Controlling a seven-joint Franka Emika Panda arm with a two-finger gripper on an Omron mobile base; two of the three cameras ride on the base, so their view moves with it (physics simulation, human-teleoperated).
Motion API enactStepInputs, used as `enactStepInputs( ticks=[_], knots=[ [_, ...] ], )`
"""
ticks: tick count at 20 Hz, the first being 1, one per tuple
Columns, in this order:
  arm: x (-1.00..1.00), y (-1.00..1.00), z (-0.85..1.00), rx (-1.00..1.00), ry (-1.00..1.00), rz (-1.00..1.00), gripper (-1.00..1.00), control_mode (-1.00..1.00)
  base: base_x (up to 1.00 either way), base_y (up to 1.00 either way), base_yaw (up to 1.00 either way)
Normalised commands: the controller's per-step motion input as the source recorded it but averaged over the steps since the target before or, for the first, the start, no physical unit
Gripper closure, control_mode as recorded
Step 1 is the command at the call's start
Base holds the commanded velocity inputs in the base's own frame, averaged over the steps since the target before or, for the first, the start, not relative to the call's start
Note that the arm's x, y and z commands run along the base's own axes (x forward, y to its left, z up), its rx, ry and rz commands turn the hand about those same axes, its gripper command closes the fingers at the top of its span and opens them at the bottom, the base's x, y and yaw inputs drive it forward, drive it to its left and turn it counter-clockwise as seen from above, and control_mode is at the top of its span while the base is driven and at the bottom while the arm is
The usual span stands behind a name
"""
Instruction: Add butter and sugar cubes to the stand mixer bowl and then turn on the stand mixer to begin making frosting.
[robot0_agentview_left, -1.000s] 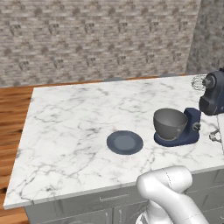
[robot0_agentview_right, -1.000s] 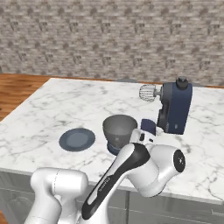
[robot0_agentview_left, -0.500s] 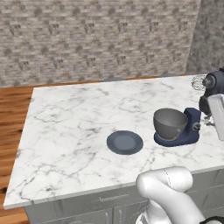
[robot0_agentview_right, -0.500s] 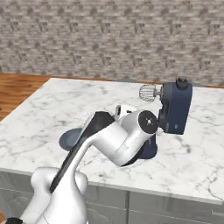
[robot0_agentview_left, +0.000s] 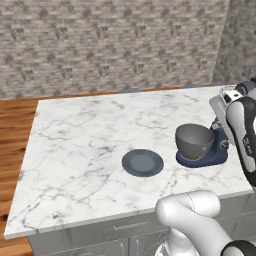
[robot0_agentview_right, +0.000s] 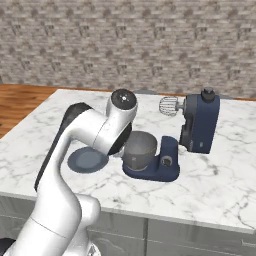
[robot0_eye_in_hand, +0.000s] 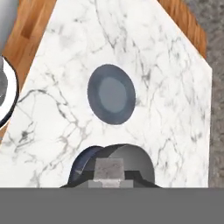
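on marble counter (robot0_agentview_left: 75, 150), stand mixer (robot0_agentview_right: 197, 125) at 3 o'clock of plate (robot0_agentview_left: 142, 163), whisk pointing toward 9, long axis 3–9; stand mixer bowl (robot0_agentview_left: 194, 141) upright on its base. gripper fingers pressed together. arm now swung higher and leftward than before.

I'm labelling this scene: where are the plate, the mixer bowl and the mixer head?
plate (robot0_agentview_left: 142, 163), left base view, flat centre.
mixer bowl (robot0_agentview_left: 194, 141), left base view, outer wall facing the camera.
mixer head (robot0_agentview_right: 202, 124), right base view, navy side panel.
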Motion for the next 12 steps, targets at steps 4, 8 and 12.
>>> enactStepInputs(
  ticks=[4, 8, 12],
  knots=[
    [0.58, 0.20, -0.05, -0.22, 0.06, 0.00, 1.00, -1.00, 0.00, 0.00, 0.00],
    [0.49, -0.02, -0.16, -0.20, 0.10, 0.04, 1.00, -1.00, 0.00, 0.00, 0.00],
    [0.31, -0.14, -0.25, -0.18, 0.11, 0.04, 1.00, -1.00, 0.00, 0.00, 0.00]
  ],
)
